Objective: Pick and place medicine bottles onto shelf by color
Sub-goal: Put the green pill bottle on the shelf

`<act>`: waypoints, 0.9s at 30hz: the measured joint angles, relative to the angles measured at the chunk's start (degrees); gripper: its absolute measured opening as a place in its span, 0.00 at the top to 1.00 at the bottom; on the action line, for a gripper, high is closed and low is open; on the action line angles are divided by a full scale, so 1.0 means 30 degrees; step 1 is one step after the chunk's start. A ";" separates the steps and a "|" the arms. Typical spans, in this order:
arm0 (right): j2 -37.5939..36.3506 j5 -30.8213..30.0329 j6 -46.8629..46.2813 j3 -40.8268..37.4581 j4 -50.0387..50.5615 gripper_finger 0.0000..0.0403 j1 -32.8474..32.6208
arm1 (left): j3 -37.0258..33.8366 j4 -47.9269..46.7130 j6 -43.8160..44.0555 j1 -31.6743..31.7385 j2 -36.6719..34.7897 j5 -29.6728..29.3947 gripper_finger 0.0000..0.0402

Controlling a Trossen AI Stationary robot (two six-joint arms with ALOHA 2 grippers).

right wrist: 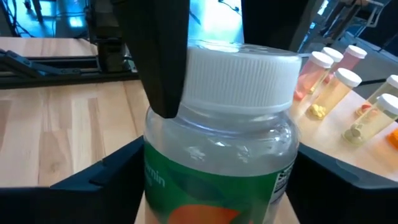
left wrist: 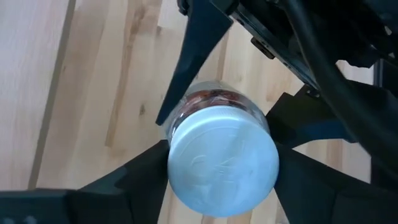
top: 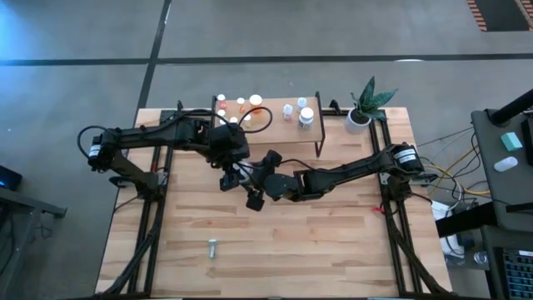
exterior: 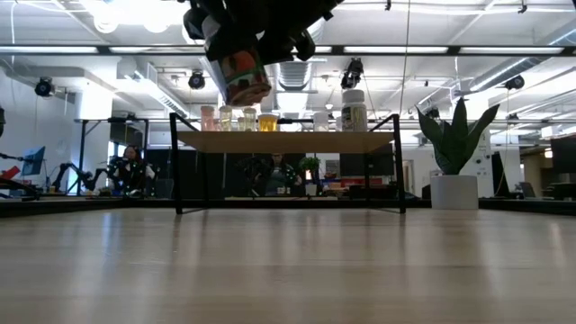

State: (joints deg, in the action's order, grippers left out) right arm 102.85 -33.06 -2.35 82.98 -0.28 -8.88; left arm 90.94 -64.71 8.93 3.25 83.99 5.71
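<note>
Several small white-capped medicine bottles (top: pixel 250 107) already stand on the low light-wood shelf with thin black legs (top: pixel 283 133) at the far side of the wooden table (top: pixel 333 242). The orange and reddish ones are grouped at its left end and a few clear or white ones (top: pixel 305 115) toward its right, so I judge the sorting is well advanced.

I have one more in hand now: a clear plastic jar with a wide white cap and a green and orange label (right wrist: pixel 224 143). It hangs in the air above the middle of the table, nearer to me than the shelf, and in the low view it floats high over the table surface.

Both grippers are at this jar. My left gripper (left wrist: pixel 217 168) has its dark fingers pressed on the two sides of the cap end. My right gripper (right wrist: pixel 217 180) has its fingers close around the jar body. It looks like a handover between the arms, but I cannot say which arm carries the weight.

One small pale bottle (top: pixel 211 247) lies alone on the near part of the table, well apart from everything. As I judge it, this one and the held jar are what is left. The white pot with a green plant (top: pixel 360 117) stands to the right of the shelf.
</note>
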 joint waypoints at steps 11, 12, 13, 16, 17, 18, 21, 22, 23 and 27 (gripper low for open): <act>-0.0150 -0.0184 0.0006 0.0000 0.0142 0.28 0.0059 | 0.2333 -0.3045 -0.0606 0.0416 -0.0309 -0.0616 0.22; -0.0225 -0.0182 0.0000 0.0000 0.0135 0.27 0.0066 | 0.2662 -0.3307 -0.0613 0.0443 -0.0495 -0.0709 0.22; -0.0300 -0.0182 0.0000 0.0000 0.0105 0.27 0.0066 | 0.2895 -0.3296 -0.0607 0.0458 -0.0702 -0.0806 0.22; -0.0676 -0.0319 0.0127 0.0000 -0.0091 0.28 0.0052 | 0.3158 -0.2501 -0.0613 0.0400 -0.1667 -0.0872 0.21; -0.0789 -0.0524 0.0213 0.0000 -0.0099 0.28 0.0036 | 0.3062 -0.2130 -0.0615 0.0341 -0.2083 -0.0882 0.21; -0.0888 -0.0634 0.0277 0.0000 -0.0138 0.28 0.0029 | 0.2888 -0.1674 -0.0613 0.0293 -0.2544 -0.0916 0.21; -0.1287 -0.0699 0.0515 -0.0073 -0.0112 0.27 0.0036 | 0.1716 0.0193 -0.0613 0.0064 -0.4063 -0.1364 0.21; -0.1429 -0.0699 0.0618 -0.0130 -0.0113 0.27 0.0036 | 0.1157 0.0978 -0.0613 -0.0048 -0.4594 -0.1615 0.21; -0.1557 -0.0716 0.0689 -0.0212 -0.0113 0.27 0.0036 | 0.0534 0.1889 -0.0613 -0.0183 -0.5139 -0.1746 0.21; -0.2243 -0.0748 0.0709 -0.1118 -0.0348 0.27 0.0029 | -0.2567 0.5502 -0.0613 -0.0723 -0.7434 -0.1972 0.21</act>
State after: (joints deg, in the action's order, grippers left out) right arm 96.12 -35.30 -0.22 79.63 -1.33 -8.80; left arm 83.23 -48.20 7.09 1.08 61.68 -0.21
